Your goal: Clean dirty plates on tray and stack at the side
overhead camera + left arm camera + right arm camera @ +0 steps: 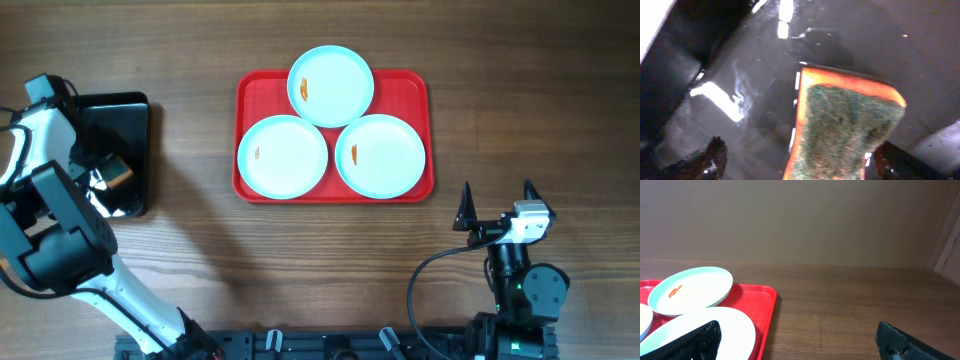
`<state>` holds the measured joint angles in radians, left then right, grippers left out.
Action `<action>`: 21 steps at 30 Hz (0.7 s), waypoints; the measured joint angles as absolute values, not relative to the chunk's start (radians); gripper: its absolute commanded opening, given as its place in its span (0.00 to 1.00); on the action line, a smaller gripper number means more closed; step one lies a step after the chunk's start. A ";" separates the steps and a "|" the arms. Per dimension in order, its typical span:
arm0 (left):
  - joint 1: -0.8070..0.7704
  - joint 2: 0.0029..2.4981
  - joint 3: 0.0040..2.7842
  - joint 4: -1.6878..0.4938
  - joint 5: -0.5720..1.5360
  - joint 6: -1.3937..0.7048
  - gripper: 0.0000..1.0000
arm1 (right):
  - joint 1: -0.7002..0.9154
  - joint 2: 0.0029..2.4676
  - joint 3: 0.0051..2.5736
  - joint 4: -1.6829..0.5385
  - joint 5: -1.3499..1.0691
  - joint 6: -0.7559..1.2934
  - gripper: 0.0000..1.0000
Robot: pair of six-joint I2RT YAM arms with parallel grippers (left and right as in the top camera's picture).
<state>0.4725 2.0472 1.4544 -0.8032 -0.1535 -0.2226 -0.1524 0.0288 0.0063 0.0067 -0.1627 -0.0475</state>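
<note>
Three pale aqua plates lie on the red tray point(243, 95): one at the back point(331, 85), one front left point(283, 156), one front right point(380, 155), each with a small orange smear. My left gripper point(100, 178) is open, low over a black tray point(125, 105). An orange sponge with a green scouring face point(845, 130) lies between its fingers point(805, 161), nearer the right finger. My right gripper point(497, 205) is open and empty over bare tabletop, right of the tray's front corner. The right wrist view shows the back plate point(692, 290), the front right plate point(725, 327) and the tray rim point(765, 315).
The black tray's floor looks wet and shiny point(730, 100). Bare wood-grain tabletop point(530, 110) lies right of the red tray and between the two trays point(195, 150). The right arm's base point(520, 290) stands at the front right.
</note>
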 measured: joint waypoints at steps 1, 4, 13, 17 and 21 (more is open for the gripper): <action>0.472 2.047 1.454 -0.802 -0.143 -0.223 0.87 | -0.152 0.029 0.006 0.007 -0.163 -0.047 1.00; 0.472 2.048 1.454 -0.800 -0.095 -0.223 0.85 | -0.152 0.029 0.006 0.007 -0.163 -0.047 1.00; 0.472 2.048 1.454 -0.806 -0.062 -0.187 0.52 | -0.152 0.029 0.006 0.007 -0.163 -0.047 1.00; 0.472 2.048 1.454 -0.803 -0.061 -0.177 0.57 | -0.152 0.029 0.006 0.007 -0.163 -0.047 1.00; 0.473 2.048 1.454 -0.803 -0.061 -0.172 0.61 | -0.152 0.029 0.006 0.007 -0.163 -0.047 1.00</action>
<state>0.4728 2.0476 1.4544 -0.8032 -0.0612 -0.1722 -0.1524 0.0288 0.0063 0.0067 -0.1627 -0.0475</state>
